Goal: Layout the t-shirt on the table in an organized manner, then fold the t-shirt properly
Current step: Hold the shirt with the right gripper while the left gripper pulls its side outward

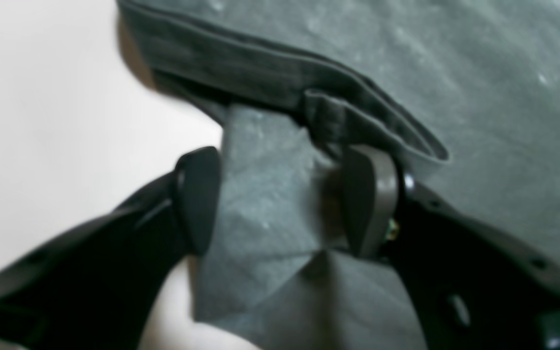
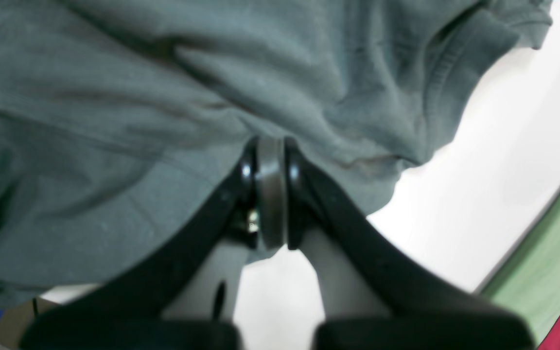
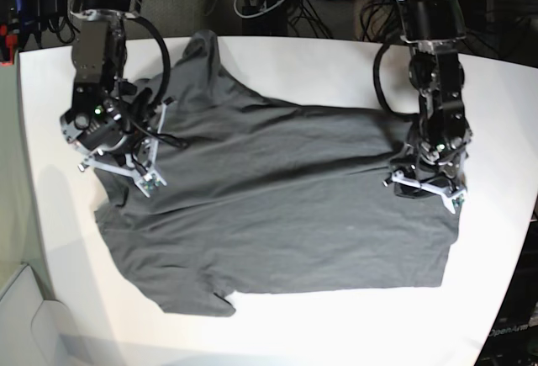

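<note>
1. The t-shirt (image 3: 277,206) is lying spread across the white bench (image 3: 336,67), mostly flat, with one sleeve reaching toward the far edge.
2. The left claw (image 1: 280,204) is standing with its pads apart, straddling a raised fold of the shirt near the hemmed edge; neither pad is clearly pressing the cloth.
3. The right claw (image 2: 270,194) is sitting pinched together at the shirt's opposite side, with its tips bare above the grey fabric and nothing caught between them.
</note>
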Robot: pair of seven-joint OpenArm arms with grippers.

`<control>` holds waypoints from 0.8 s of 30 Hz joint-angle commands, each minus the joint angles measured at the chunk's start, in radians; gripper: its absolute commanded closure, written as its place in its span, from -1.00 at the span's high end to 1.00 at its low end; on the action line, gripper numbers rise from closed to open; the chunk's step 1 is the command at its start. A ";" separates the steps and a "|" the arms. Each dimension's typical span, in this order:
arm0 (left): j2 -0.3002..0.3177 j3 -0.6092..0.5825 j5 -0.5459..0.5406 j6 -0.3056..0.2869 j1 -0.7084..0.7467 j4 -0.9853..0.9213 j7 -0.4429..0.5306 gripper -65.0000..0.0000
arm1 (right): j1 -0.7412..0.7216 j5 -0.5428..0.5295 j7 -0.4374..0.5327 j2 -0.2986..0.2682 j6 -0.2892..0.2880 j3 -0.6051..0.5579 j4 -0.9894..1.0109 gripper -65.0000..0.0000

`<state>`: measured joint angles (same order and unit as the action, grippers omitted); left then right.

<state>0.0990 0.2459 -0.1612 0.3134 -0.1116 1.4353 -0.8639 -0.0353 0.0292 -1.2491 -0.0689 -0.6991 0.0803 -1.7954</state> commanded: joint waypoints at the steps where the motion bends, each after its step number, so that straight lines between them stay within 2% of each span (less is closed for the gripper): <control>1: 0.005 0.000 0.004 0.007 -0.018 0.018 0.010 0.17 | -0.016 -0.001 0.010 -0.004 0.001 0.002 -0.016 -1.00; 3: 0.005 0.000 0.004 0.007 -0.009 0.008 0.010 0.10 | -0.016 -0.001 0.010 -0.002 0.001 0.002 -0.016 -1.00; 7: 0.005 0.000 0.004 0.007 -0.001 -0.009 0.012 -0.18 | -0.016 -0.001 0.010 -0.002 0.001 0.002 -0.016 -1.00; 14: 0.005 0.000 0.004 0.005 0.013 -0.015 0.012 -0.22 | -0.016 -0.001 0.010 -0.002 0.001 0.002 -0.016 -1.00; 17: 0.003 0.002 0.002 -0.070 0.029 0.012 0.012 -0.29 | -0.016 -0.001 0.010 -0.002 0.001 0.002 -0.016 -1.00; 19: -0.006 0.008 0.002 -0.118 0.043 0.043 0.012 -0.49 | -0.016 -0.001 0.010 -0.002 0.001 0.002 -0.016 -1.00; 22: -0.022 0.010 0.010 -0.118 0.043 0.061 0.012 -0.91 | -0.016 -0.001 0.010 -0.002 0.001 0.002 -0.016 -1.00; 23: -0.023 0.011 0.010 -0.118 0.043 0.061 0.008 -1.00 | -0.016 -0.001 0.010 -0.002 0.001 0.002 -0.016 -1.00; 24: -0.025 0.011 0.010 -0.118 0.043 0.061 0.007 -1.00 | -0.016 -0.001 0.010 -0.002 0.001 0.002 -0.016 -1.00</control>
<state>0.0673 0.2543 -0.1532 0.1940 -0.0505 1.4757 -0.8639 -0.0357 0.0292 -1.2488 -0.0689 -0.6991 0.0803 -1.7954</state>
